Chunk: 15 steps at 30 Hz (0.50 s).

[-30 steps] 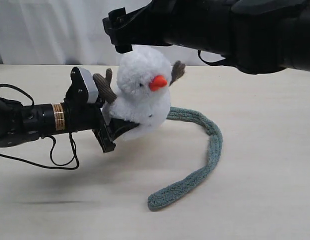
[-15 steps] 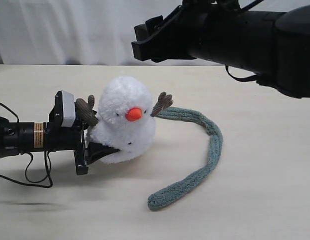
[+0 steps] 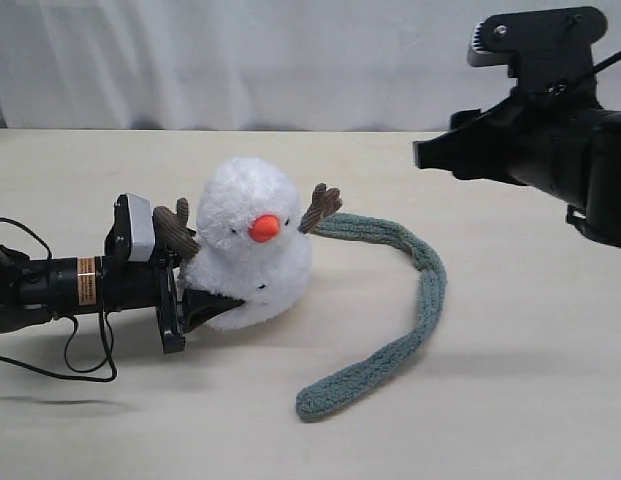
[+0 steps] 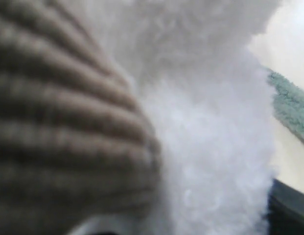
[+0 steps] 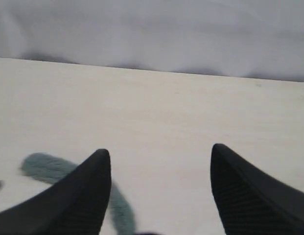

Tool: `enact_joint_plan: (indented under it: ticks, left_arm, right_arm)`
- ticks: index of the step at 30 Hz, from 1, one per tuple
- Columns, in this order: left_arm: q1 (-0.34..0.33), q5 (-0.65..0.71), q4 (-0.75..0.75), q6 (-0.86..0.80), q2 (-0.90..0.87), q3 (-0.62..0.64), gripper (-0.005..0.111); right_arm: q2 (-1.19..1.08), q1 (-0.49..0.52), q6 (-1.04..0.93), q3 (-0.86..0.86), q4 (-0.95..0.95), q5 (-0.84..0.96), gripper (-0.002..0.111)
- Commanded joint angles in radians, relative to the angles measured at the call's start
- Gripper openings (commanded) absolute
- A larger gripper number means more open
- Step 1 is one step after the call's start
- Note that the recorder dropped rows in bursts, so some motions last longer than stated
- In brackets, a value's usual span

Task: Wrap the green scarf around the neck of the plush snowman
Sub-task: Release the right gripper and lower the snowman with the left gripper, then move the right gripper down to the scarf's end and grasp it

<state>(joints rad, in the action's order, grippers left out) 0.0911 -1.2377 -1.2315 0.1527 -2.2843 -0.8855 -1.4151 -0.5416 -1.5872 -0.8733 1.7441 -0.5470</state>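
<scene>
The plush snowman rests on the table, its orange nose facing the exterior camera. My left gripper reaches in from the left and is shut on the lower body ball. In the left wrist view a brown twig arm and white plush fill the frame. The green scarf lies in a curve on the table; its far end runs behind the snowman's twig arm and its near end points forward. My right gripper is open, empty and raised at the upper right, with the scarf below it.
The light wooden table stretches around the toy. A pale curtain closes the back. The left arm's cable loops on the table at the left.
The left gripper lowered the snowman down and left onto the table, then held still. The right arm pulled away from above the snowman's head to the upper right.
</scene>
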Motion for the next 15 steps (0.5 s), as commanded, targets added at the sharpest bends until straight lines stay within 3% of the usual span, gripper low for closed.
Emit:
enact_joint_plan:
  ticks: [1,6,13,15]
  left_arm:
    - [-0.002,0.017,0.026,0.002,-0.005,-0.006,0.0]
    - [-0.002,0.017,0.087,0.06,-0.005,-0.006,0.0]
    - [-0.002,0.017,0.066,-0.004,-0.005,-0.006,0.0]
    - [-0.002,0.017,0.061,-0.043,-0.005,-0.006,0.0]
  right_arm:
    - [-0.031,0.039,-0.041,0.005,0.0,-0.221,0.056]
    - [-0.031,0.039,-0.04,0.018,0.0,-0.374,0.056]
    - [-0.031,0.039,0.022,0.027,0.0,-0.432,0.056]
    - [-0.032,0.039,0.014,0.027,0.0,-0.363,0.056]
